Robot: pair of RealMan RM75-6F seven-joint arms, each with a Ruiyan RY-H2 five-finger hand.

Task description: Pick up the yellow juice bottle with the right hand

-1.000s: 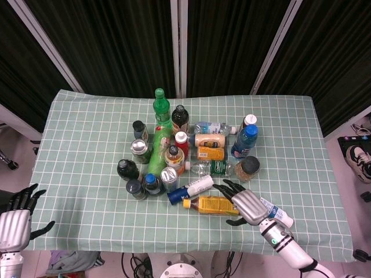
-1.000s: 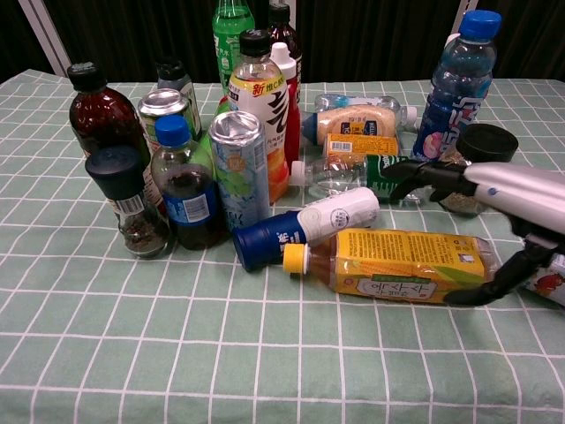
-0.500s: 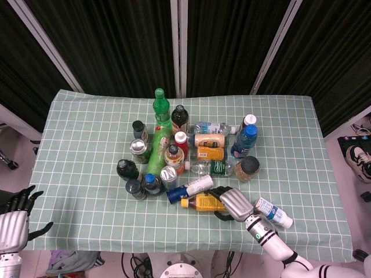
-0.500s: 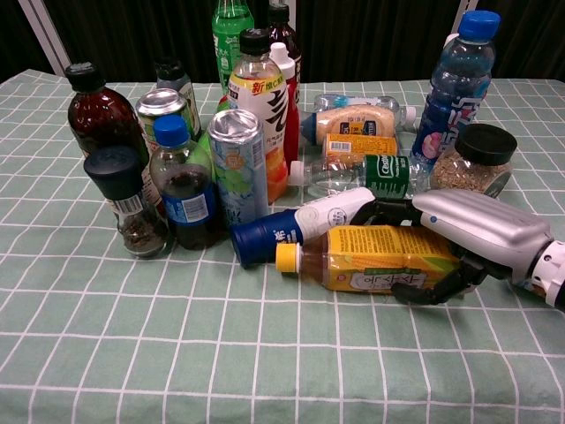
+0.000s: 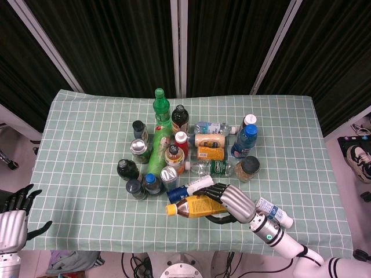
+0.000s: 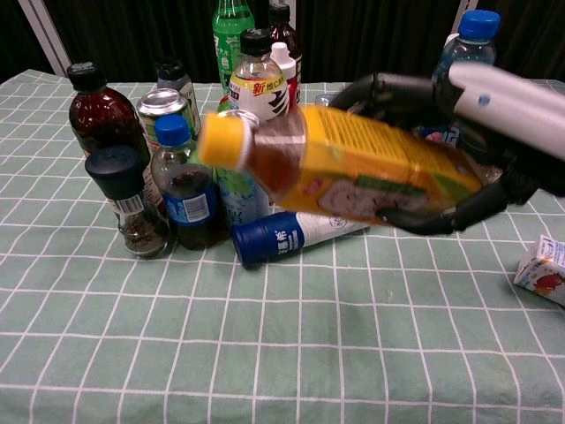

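My right hand [image 6: 459,132] wraps the yellow juice bottle [image 6: 344,163] around its labelled body, fingers over the far side and thumb curled underneath, so the bottle hangs clear of the bench [image 6: 265,353] at the near right of the cluster. It lies nearly level in my grip with its yellow cap [image 6: 221,141] pointing left and tipped slightly up, which I judge to follow from my taking it lengthwise as it lay on its side. In the head view the bottle [image 5: 194,207] sits just near of the blue-capped white bottle [image 5: 191,187], which remains lying on the checked cloth [image 5: 87,174]. The pick looks essentially made; what remains is keeping the grip firm, since the smooth label could slip. A small juice carton [image 6: 543,269] lies at the near right. My left hand [image 5: 14,217] hangs off the bench's near left corner, fingers spread, holding nothing.
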